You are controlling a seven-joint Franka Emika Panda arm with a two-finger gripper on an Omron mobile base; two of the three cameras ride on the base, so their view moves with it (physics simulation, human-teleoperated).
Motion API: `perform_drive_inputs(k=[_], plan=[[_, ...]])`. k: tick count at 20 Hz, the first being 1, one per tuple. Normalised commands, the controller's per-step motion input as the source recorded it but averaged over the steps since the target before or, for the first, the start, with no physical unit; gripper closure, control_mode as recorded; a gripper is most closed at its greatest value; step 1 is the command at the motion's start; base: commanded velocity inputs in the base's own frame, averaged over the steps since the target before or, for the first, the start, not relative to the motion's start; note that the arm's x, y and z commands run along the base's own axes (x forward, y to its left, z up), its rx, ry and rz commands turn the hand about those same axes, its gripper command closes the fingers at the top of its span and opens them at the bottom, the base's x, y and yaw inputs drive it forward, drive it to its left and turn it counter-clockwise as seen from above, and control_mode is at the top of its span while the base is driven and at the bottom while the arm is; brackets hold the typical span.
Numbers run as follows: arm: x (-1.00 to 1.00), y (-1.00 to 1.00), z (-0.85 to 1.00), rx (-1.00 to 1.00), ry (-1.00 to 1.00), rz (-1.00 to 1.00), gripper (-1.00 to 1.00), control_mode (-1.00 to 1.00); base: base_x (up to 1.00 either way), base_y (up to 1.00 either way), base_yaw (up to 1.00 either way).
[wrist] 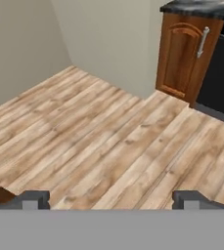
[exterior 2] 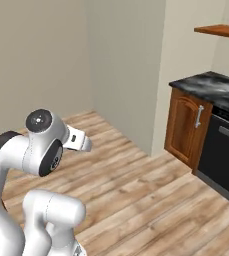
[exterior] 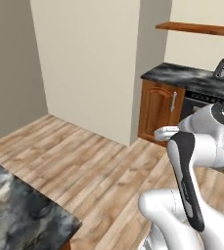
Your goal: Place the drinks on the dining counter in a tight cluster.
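2 dark fingertips (wrist: pixel 35 199) of the pincer (wrist: pixel 111 200) stand wide apart w/ nothing between, over wood floor (wrist: pixel 108 141). Marbled surface (exterior: pixel 20 215) corner sits at lower left.

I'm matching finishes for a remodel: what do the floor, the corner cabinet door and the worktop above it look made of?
Floor: wood planks, matte, with visible grain and seams. Cabinet door: reddish-brown wood, smooth, with a metal-looking handle. Worktop: probably polished stone, black with grey marbling.
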Motion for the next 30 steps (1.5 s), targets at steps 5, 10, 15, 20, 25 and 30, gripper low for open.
perform_drive_inputs(k=[5,10,15,20,25,30], plan=[[0.0,0.0,0.0,0.0,0.0,0.0,-1.0,1.0,0.95,-0.36,-0.48],[0.0,0.0,0.0,0.0,0.0,0.0,-1.0,1.0,0.93,-0.32,-0.53],[0.0,0.0,0.0,0.0,0.0,0.0,-1.0,1.0,0.91,0.0,-0.63],[0.0,0.0,0.0,0.0,0.0,0.0,-1.0,1.0,0.8,0.02,-0.68],[0.0,0.0,0.0,0.0,0.0,0.0,-1.0,1.0,0.98,0.51,-0.56],[0.0,0.0,0.0,0.0,0.0,0.0,-1.0,1.0,1.0,0.46,-0.29]])
